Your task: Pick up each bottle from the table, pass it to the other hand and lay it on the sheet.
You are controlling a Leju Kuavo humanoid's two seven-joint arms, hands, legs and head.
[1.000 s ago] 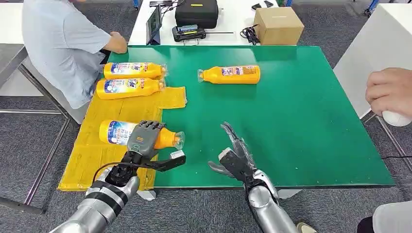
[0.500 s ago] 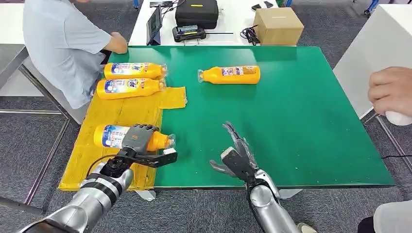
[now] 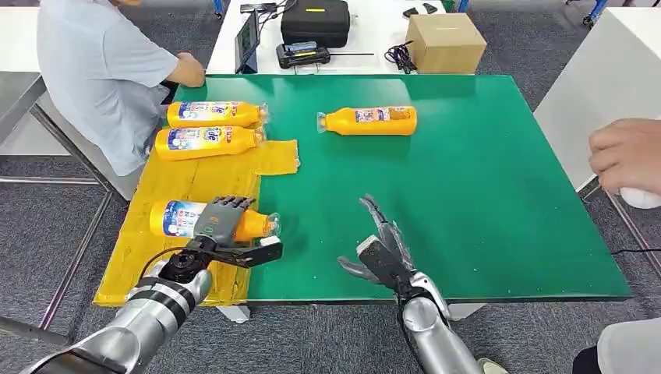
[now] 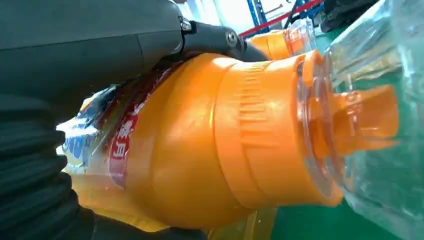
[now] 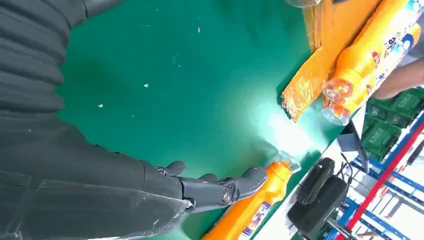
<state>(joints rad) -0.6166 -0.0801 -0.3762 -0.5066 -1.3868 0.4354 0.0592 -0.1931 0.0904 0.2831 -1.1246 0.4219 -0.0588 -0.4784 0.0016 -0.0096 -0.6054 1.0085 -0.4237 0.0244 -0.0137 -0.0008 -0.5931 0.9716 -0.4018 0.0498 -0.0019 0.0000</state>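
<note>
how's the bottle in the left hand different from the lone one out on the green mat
The held bottle lies on the yellow sheet with the left hand gripping it; the lone bottle lies on bare green mat, untouched. The held bottle's cap points right, the lone bottle's left. Both are orange, labelled, clear-capped and on their sides.

The left hand [image 3: 220,220] covers the middle of the held bottle [image 3: 181,217], so part of its label is hidden in the head view. In the left wrist view this bottle's base is hidden behind the hand, and the label print is too blurred to read. At 3 o'clock, a person's hand [image 3: 623,156] is cut by the picture edge, and the white object [image 3: 641,197] under it cannot be identified.
</note>
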